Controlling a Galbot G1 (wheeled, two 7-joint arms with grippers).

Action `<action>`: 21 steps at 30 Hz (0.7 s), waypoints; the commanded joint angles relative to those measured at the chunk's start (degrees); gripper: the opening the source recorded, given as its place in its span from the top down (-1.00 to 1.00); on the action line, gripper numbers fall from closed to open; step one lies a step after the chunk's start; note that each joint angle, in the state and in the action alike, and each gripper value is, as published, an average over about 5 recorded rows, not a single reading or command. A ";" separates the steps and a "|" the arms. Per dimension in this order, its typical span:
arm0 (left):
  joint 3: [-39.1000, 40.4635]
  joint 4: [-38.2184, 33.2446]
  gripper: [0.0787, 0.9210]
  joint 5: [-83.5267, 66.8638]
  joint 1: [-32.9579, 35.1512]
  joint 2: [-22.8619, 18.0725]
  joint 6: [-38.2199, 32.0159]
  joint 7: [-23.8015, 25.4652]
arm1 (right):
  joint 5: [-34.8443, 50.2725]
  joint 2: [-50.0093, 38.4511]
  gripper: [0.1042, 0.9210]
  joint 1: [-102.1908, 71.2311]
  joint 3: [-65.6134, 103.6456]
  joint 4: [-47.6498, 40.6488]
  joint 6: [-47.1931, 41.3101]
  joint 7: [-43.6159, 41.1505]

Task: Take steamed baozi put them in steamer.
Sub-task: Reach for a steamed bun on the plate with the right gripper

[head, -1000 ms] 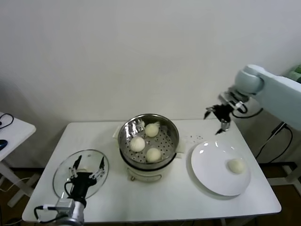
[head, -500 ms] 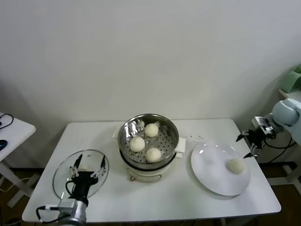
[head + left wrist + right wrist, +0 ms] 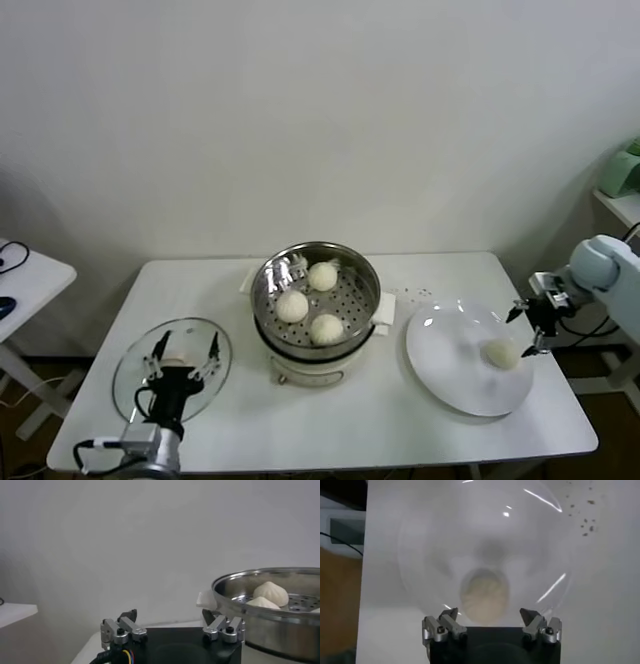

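Three steamed baozi [image 3: 322, 276] [image 3: 292, 305] [image 3: 326, 328] lie in the shiny steamer [image 3: 270, 275] at the table's middle; two of them show in the left wrist view, one being a pleated baozi [image 3: 271, 593] inside the steamer rim [image 3: 260, 577]. A fourth baozi [image 3: 500, 352] [image 3: 484, 594] rests on the white plate [image 3: 445, 365] [image 3: 430, 540] at the right. My right gripper [image 3: 528, 329] [image 3: 489, 614] hovers open just right of and above that baozi, apart from it. My left gripper [image 3: 183, 345] [image 3: 169, 615] waits open and empty over the glass lid.
A flat glass lid [image 3: 130, 375] lies at the table's front left under the left gripper. The steamer sits on a cream pot base [image 3: 310, 370]. A side table [image 3: 25, 270] stands at the far left. The table's right edge [image 3: 565, 390] runs close to the plate.
My right gripper has swung from high behind the plate down and right, and now hovers open beside the baozi on the plate. The left arm has stayed still.
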 commanded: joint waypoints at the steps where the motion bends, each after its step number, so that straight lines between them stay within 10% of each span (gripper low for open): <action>1: -0.03 0.58 -0.77 -1.38 -0.09 -0.19 0.48 -0.10 | -5.08 3.05 -0.76 -2.27 -0.19 -2.22 1.02 0.17; 21: 0.06 0.98 -0.77 -1.30 -0.59 -0.26 0.71 -0.14 | -8.11 5.71 -0.76 -2.63 0.59 -4.55 2.33 1.32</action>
